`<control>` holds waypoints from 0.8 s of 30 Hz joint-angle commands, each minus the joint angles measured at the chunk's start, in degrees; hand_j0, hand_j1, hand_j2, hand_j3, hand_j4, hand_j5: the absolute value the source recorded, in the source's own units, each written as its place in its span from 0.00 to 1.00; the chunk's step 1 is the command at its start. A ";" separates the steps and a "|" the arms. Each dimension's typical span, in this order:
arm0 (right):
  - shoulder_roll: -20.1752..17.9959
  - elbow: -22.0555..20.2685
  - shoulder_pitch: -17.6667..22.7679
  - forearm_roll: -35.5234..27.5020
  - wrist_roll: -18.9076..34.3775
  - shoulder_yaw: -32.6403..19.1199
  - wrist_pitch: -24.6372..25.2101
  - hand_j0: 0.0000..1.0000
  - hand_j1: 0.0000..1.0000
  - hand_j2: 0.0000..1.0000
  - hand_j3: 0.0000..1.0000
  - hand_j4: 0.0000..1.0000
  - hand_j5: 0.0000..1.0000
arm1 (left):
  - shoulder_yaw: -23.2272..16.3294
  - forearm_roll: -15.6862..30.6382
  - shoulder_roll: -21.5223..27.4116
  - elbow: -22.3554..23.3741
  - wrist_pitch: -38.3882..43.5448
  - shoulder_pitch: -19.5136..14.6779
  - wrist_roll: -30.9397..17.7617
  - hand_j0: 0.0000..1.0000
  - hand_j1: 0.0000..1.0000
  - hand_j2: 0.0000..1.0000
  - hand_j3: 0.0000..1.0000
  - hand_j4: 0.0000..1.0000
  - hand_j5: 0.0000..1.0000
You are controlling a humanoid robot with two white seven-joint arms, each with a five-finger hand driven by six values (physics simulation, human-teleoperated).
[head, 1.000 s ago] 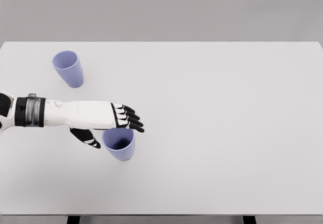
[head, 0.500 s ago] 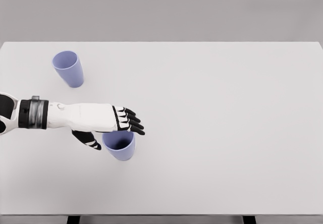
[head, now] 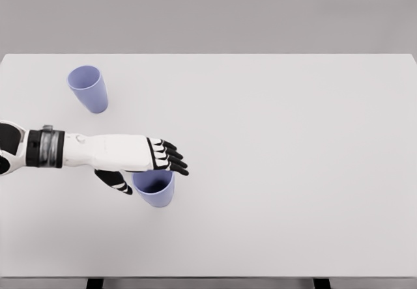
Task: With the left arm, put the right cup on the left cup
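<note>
1. Nearest you, the right cup [head: 154, 189] stands upright on the white bench [head: 280, 172], left of the middle, its lavender mouth open to the camera.
2. Your left hand [head: 140, 161] reaches in from the left edge and sits right at that cup. The fingers [head: 171, 158] stretch over the far part of the rim, and the thumb [head: 115, 180] drops down along the cup's left side.
3. The fingers are spread rather than wrapped round the cup wall. You can't tell from this view whether they touch the rim or just hover above it, but nothing is gripped.
4. Behind the hand, the white forearm [head: 98, 150] runs level to a dark wrist band at the left edge.
5. Farthest back, the left cup [head: 88, 88] stands upright near the bench's far left corner, well apart from the hand.
</note>
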 commanded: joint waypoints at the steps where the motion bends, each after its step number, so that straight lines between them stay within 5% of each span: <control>1: 0.00 0.01 0.00 -0.02 0.01 0.00 -0.01 1.00 1.00 1.00 1.00 1.00 1.00 | 0.07 -0.60 -0.69 0.06 0.11 0.00 0.02 1.00 1.00 1.00 1.00 1.00 1.00; 9: 0.00 0.01 0.00 -0.02 0.01 0.00 -0.01 1.00 1.00 1.00 1.00 1.00 1.00 | 2.00 -1.74 -0.78 0.15 0.11 2.90 0.02 1.00 1.00 1.00 1.00 1.00 1.00; 10: 0.00 0.01 0.00 -0.02 0.01 0.00 -0.01 1.00 1.00 1.00 1.00 1.00 1.00 | 2.35 -1.65 -0.78 0.15 0.11 3.25 0.02 0.97 0.97 0.97 0.97 0.97 0.97; 14: 0.00 0.01 0.00 -0.02 0.01 0.00 -0.01 1.00 1.00 1.00 1.00 1.00 1.00 | 2.53 -1.21 -0.78 0.06 0.11 3.25 0.02 0.53 0.53 0.53 0.53 0.53 0.53; 24: 0.00 0.01 0.00 -0.02 0.01 0.00 -0.01 1.00 1.00 1.00 1.00 1.00 1.00 | 6.22 2.74 2.56 -0.64 0.11 2.90 -0.59 0.46 0.46 0.46 0.46 0.46 0.46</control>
